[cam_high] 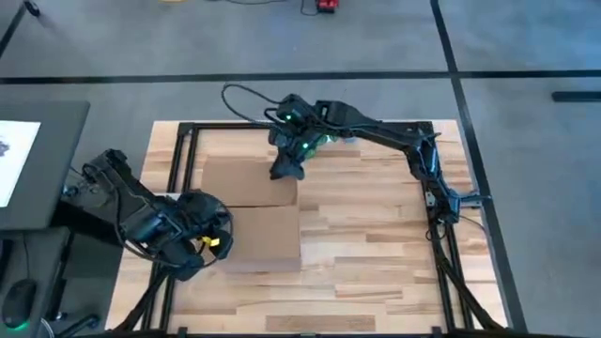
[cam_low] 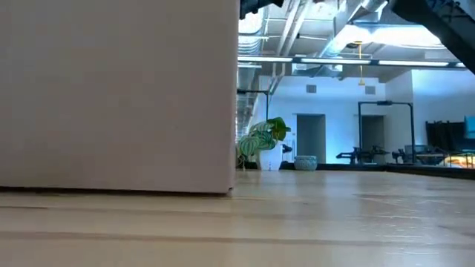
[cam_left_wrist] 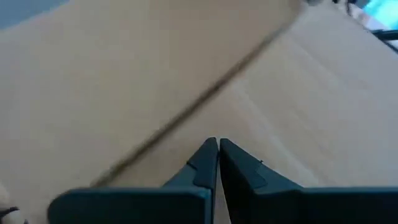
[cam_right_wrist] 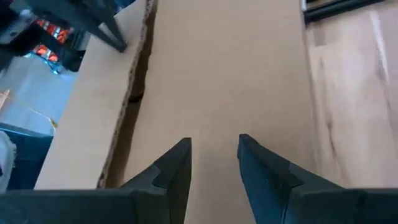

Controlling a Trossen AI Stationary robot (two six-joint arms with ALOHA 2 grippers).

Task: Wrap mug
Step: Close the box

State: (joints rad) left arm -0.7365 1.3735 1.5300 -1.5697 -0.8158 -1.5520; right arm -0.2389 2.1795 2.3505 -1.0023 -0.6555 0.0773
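A closed cardboard box (cam_high: 252, 214) lies on the left half of the wooden bench (cam_high: 376, 235); no mug can be seen. The left gripper (cam_left_wrist: 217, 152) sits over the box's near-left corner, its fingers pressed almost together with nothing between them. The right gripper (cam_right_wrist: 214, 155) hovers over the box's far-right edge, fingers narrowly parted and empty. In the low view the box's side (cam_low: 119, 96) fills the left.
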